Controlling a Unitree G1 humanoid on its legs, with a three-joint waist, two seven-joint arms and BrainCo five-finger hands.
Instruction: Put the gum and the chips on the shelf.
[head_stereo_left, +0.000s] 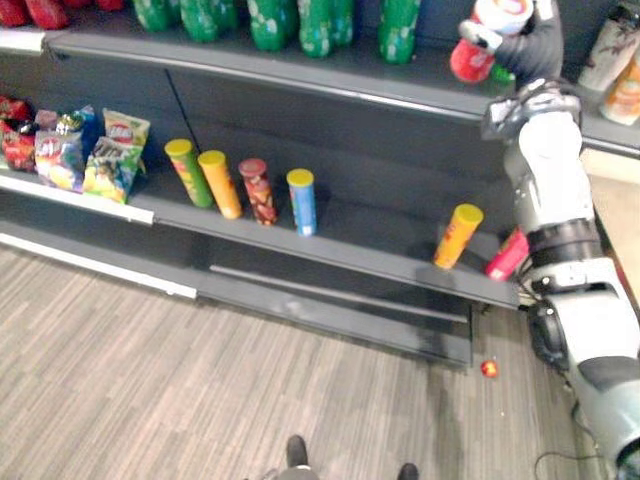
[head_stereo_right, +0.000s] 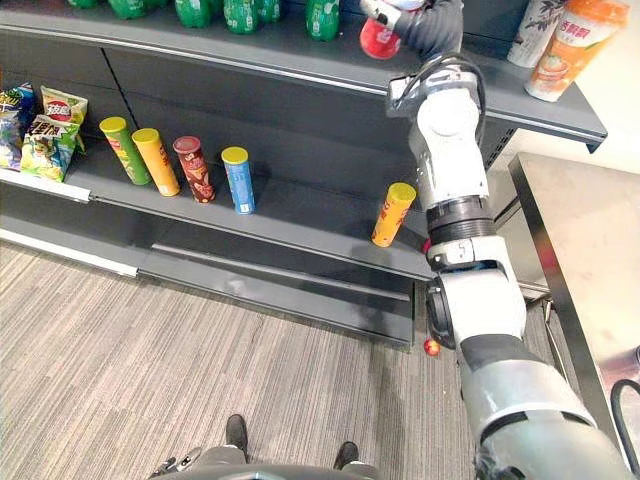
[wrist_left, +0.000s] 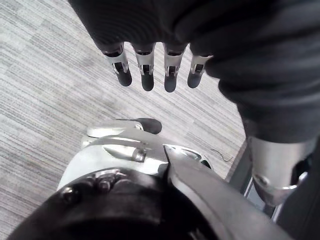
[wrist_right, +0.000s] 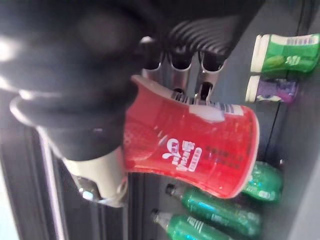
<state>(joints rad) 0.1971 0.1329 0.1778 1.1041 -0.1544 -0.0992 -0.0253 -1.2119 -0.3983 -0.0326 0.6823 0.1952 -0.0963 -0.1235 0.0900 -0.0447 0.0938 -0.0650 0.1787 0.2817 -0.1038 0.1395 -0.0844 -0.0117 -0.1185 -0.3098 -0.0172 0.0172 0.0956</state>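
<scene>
My right hand (head_stereo_left: 528, 48) is raised to the top shelf (head_stereo_left: 300, 68) and is shut on a red gum tub (wrist_right: 200, 150), which lies tilted in its fingers (wrist_right: 181, 64). The tub (head_stereo_right: 378, 40) hangs just over the shelf's front edge. Further along the top shelf lie a green tub (wrist_right: 285, 52) and a purple tub (wrist_right: 272, 89). On the middle shelf (head_stereo_left: 380, 255) stand chip cans: green (head_stereo_left: 188, 172), orange (head_stereo_left: 219, 184), dark red (head_stereo_left: 257, 190), blue (head_stereo_left: 301, 201) and a leaning yellow one (head_stereo_left: 457, 236). My left hand (wrist_left: 145, 70) hangs open above the floor.
Green bottles (head_stereo_left: 270, 20) line the top shelf left of the tub, and cartons (head_stereo_right: 560, 45) stand at its right end. Chip bags (head_stereo_left: 90, 150) sit at the middle shelf's left. A pink can (head_stereo_left: 507, 255) leans behind my right arm. A small red ball (head_stereo_left: 489, 368) lies on the floor. A steel table (head_stereo_right: 590, 250) stands to the right.
</scene>
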